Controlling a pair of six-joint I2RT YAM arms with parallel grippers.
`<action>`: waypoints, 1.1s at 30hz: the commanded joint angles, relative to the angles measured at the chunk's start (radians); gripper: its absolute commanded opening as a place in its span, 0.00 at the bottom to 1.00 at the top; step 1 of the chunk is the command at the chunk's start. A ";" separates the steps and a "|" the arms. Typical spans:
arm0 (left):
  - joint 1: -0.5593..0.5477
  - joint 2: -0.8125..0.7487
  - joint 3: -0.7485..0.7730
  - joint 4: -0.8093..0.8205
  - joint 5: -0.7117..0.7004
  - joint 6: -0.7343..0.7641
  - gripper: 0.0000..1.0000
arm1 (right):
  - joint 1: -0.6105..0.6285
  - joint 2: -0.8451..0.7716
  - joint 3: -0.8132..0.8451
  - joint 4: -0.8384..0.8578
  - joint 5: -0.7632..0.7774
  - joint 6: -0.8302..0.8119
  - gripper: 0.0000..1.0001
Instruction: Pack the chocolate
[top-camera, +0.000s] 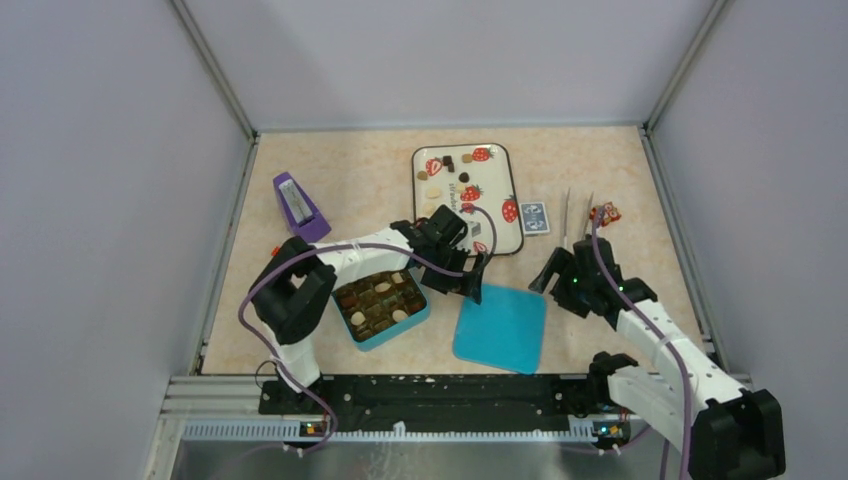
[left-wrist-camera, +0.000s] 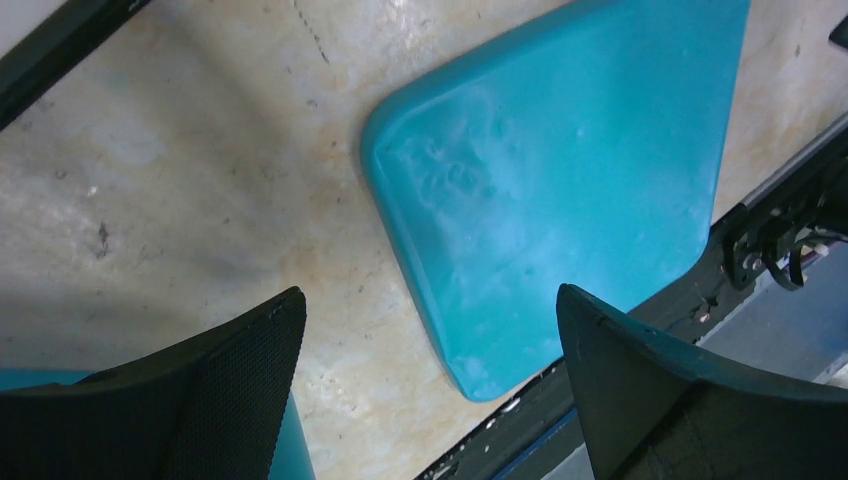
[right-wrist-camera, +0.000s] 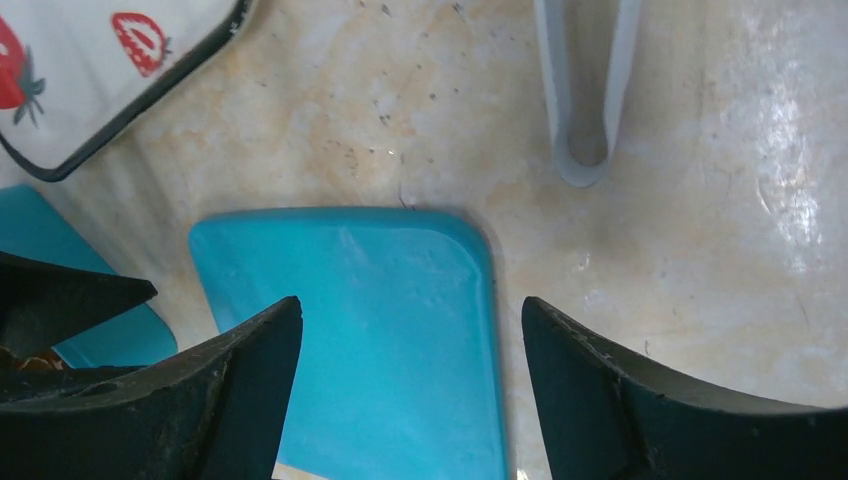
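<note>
Several chocolate pieces (top-camera: 380, 298), dark, light brown and cream, fill the open teal box (top-camera: 424, 312) left of centre. More chocolate (top-camera: 448, 163) lies on the strawberry-print tray (top-camera: 500, 180) behind it. A flat teal lid (top-camera: 500, 328) rests on the table to the right of the box. My left gripper (top-camera: 476, 282) hangs open over the lid's left edge (left-wrist-camera: 560, 180), holding nothing (left-wrist-camera: 430, 298). From the right, my right gripper (top-camera: 560, 278) stands open above the lid's right edge (right-wrist-camera: 400, 330), its fingers empty (right-wrist-camera: 410, 305).
A purple wedge-shaped object (top-camera: 298, 208) stands at the left. A blue card pack (top-camera: 535, 218), metal tweezers (top-camera: 577, 215) (right-wrist-camera: 585, 90) and a small orange owl figure (top-camera: 605, 212) lie right of the tray (right-wrist-camera: 100, 80). The black rail (top-camera: 430, 395) runs just below the lid.
</note>
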 joint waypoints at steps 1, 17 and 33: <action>-0.016 0.072 0.077 0.033 -0.003 -0.030 0.99 | 0.005 -0.006 -0.027 -0.027 -0.002 0.061 0.79; -0.027 0.185 0.125 0.064 0.086 -0.039 0.99 | 0.005 -0.012 -0.161 0.076 -0.193 0.168 0.79; 0.071 0.066 0.142 0.272 0.467 -0.121 0.99 | 0.006 0.038 -0.189 0.232 -0.263 0.251 0.78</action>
